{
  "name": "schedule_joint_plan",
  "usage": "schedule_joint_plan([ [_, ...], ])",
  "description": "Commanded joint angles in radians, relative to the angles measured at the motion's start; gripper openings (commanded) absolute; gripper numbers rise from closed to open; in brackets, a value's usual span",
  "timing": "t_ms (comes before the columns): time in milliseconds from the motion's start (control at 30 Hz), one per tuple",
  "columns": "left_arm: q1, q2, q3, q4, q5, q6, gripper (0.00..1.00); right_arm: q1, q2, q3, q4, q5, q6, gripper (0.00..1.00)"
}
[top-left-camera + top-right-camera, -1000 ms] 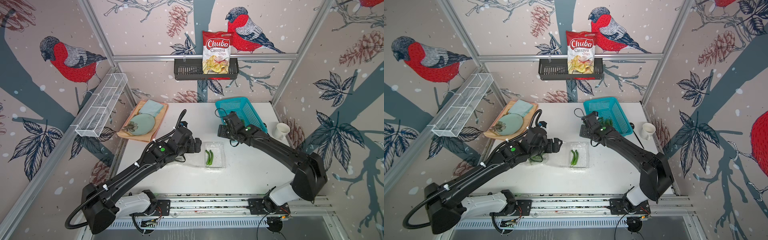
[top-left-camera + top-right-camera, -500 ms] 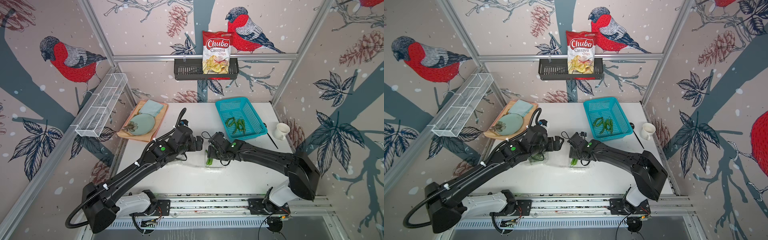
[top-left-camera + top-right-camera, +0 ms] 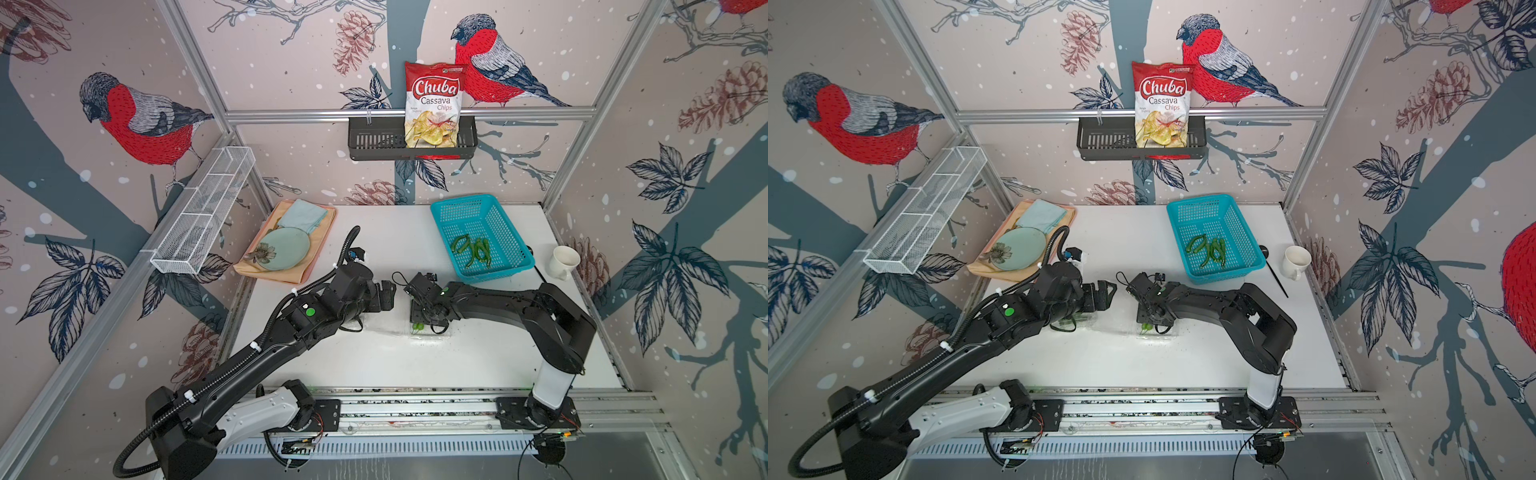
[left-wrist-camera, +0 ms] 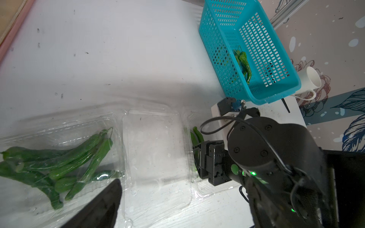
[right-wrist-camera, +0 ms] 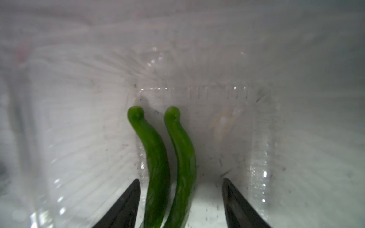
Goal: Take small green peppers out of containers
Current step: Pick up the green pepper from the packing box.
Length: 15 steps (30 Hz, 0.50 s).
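White tabletop: right gripper, jaws apart, straddles two peppers in a clear container (light, slick, I'd guess); pinch mid-body, gently.

arms: black, white bases | left hand: black | cable: corrugated | green dots

A robot lab cell with home dressing: aluminium frame lined with bird wallpaper, two arms bolted to a rail at 6 o'clock of a white table. Household props: chips in a rack at 12, plate at 10, mug at 3.
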Motion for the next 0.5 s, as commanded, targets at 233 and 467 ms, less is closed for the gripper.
schedule_joint_plan([
  [233, 0.000, -0.052, -0.010, -0.057, -0.070, -0.033, 0.95, 0.028, 0.082, 0.029, -0.045, 0.026, -0.019, 0.32],
  [467, 0.000, -0.073, -0.022, -0.062, -0.080, -0.045, 0.95, 0.046, 0.042, 0.042, -0.109, 0.049, -0.016, 0.23],
])
